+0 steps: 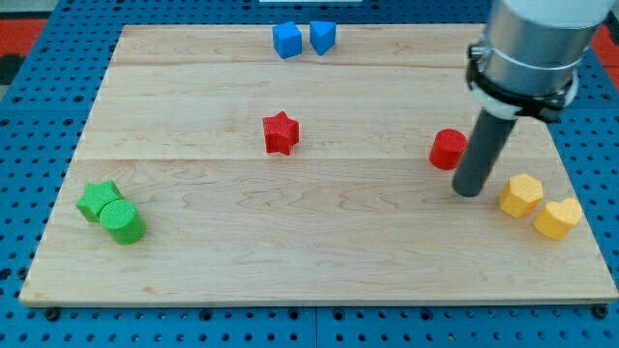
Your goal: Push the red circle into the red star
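The red circle (447,149) lies on the wooden board (319,242) at the view's right. The red star (280,132) lies near the board's middle, well to the view's left of the circle. My tip (468,191) rests on the board just below and to the right of the red circle, close to it or touching its lower right edge. The rod partly hides the circle's right side.
Two blue blocks (287,41) (322,37) sit side by side at the view's top. A green star (98,200) and a green cylinder (123,221) touch at the lower left. A yellow hexagon (520,195) and a yellow heart-like block (557,218) lie at the lower right, next to my tip.
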